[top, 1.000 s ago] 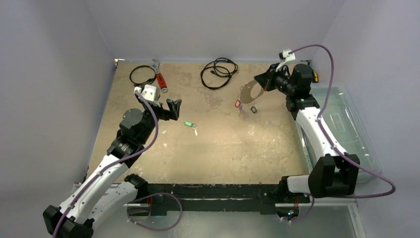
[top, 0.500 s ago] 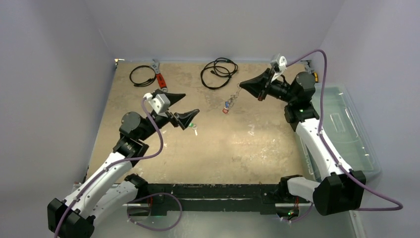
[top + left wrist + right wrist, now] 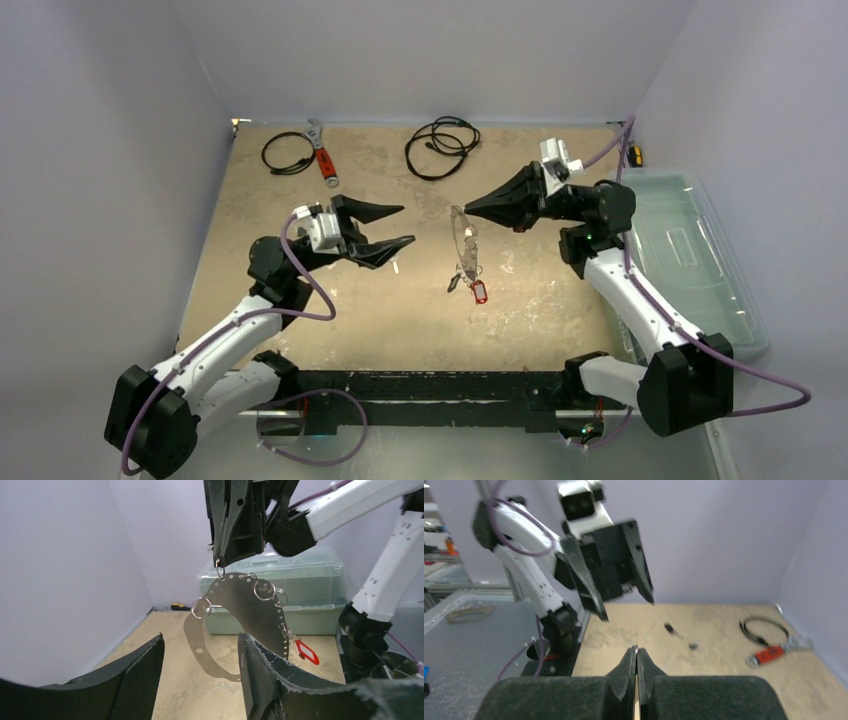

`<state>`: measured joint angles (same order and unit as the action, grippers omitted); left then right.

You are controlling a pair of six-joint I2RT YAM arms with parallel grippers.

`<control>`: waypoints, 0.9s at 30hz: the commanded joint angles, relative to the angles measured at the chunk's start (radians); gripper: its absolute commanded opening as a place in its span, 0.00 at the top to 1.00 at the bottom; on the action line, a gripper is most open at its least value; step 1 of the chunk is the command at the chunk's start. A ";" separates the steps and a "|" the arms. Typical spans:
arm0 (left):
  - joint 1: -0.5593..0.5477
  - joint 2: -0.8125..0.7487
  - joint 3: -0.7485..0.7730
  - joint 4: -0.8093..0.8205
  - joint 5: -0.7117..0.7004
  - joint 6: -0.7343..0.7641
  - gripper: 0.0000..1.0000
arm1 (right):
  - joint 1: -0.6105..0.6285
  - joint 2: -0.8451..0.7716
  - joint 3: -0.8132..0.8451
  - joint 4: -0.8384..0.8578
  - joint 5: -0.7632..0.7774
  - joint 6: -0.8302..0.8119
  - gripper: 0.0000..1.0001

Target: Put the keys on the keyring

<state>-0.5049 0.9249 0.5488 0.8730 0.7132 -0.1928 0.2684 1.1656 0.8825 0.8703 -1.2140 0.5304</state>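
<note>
**While One Held, the Other Stood Ready**

Clamped by its top edge in the right gripper (image 3: pixel 470 207), the keyring (image 3: pixel 462 245) hung above the table (image 3: pixel 420 320), broadside to the left gripper (image 3: pixel 408 224), whose jaws stood apart and empty; a red-tagged key (image 3: pixel 479 291) dangled from its lower end.

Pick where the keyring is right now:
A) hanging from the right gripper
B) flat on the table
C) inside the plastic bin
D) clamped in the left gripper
A: the keyring dangles from the tips of the shut right gripper, while the left gripper stands open and apart from it.
</note>
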 commanded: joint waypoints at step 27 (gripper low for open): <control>-0.002 0.267 0.001 0.552 0.071 -0.339 0.52 | 0.123 0.128 0.074 0.269 0.200 0.262 1.00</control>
<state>-0.5053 1.2720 0.5495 1.4578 0.8131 -0.6331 0.3626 1.3701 0.8883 1.4464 -1.1687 1.1030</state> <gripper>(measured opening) 0.475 0.005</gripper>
